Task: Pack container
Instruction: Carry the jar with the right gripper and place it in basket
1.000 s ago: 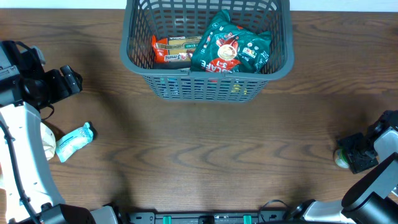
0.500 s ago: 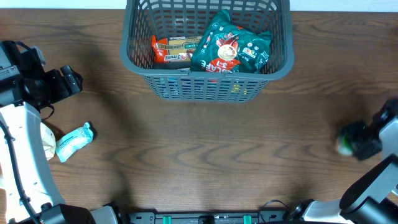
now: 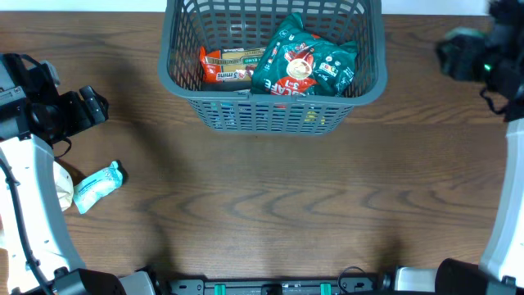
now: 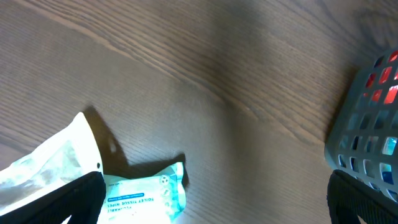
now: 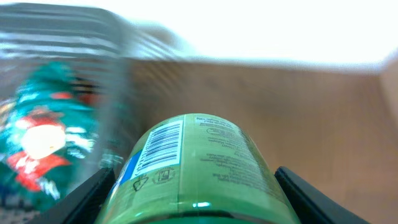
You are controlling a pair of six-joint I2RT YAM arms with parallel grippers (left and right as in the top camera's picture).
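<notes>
The dark grey basket [image 3: 274, 106] stands at the top middle of the table. It holds an orange snack pack [image 3: 232, 67] and a green coffee bag [image 3: 304, 62]. My right gripper [image 3: 460, 56] is shut on a green bottle [image 5: 196, 168] and is raised just right of the basket, whose wall shows blurred in the right wrist view [image 5: 74, 68]. My left gripper [image 3: 90, 108] is open and empty at the far left, above a teal wipes pack [image 3: 98, 186], which also shows in the left wrist view [image 4: 143, 196].
A white crinkled bag [image 4: 43, 165] lies beside the wipes pack at the left table edge. The basket's corner shows at the right of the left wrist view [image 4: 367, 137]. Bare wood tabletop spreads in front of the basket.
My right gripper has lifted the green bottle from the table's right edge and carried it up and back, to beside the basket's right side. The left arm has not moved.
</notes>
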